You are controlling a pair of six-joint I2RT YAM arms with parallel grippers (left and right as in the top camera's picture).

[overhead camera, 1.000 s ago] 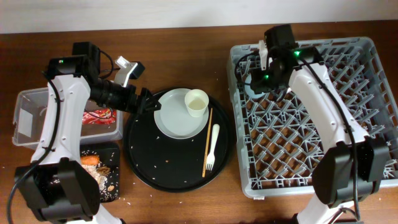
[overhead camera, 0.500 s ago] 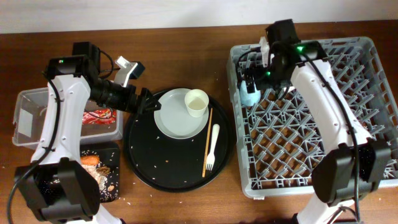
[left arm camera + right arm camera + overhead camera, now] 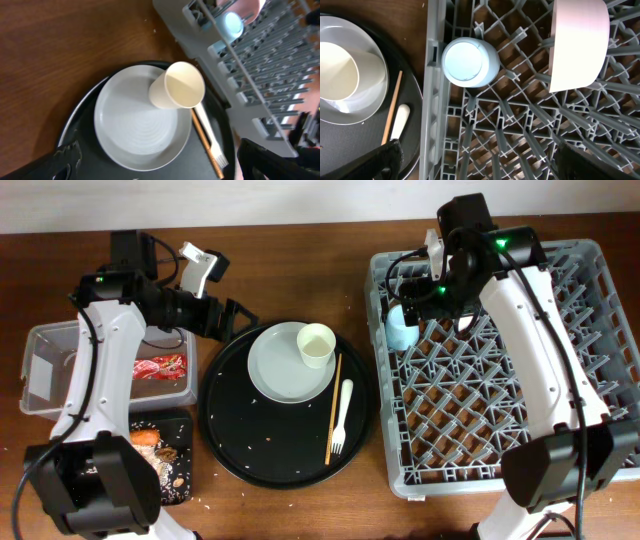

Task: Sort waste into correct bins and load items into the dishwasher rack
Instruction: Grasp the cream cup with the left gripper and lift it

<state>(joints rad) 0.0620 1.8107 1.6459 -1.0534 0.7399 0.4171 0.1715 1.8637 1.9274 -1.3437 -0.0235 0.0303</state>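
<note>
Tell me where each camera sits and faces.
Overhead: above the table, facing down on tray and rack; left arm and right arm show.
Left wrist: on the left arm, facing down at plate and cream cup; left fingertips in bottom corners.
Right wrist: on the right arm, facing down at blue cup and bowl in the rack; right fingertips in bottom corners.
Shared: both wrist views catch the cream cup.

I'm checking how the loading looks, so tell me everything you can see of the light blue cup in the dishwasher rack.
The light blue cup is small, smooth and plastic-looking, pale blue all over. A lighter round flat face points up. This appears to be its base, so it seems to stand mouth down. It sits upright among the pegs of the grey dishwasher rack, right beside the rack's side wall near a corner. Nothing grips it.
</note>
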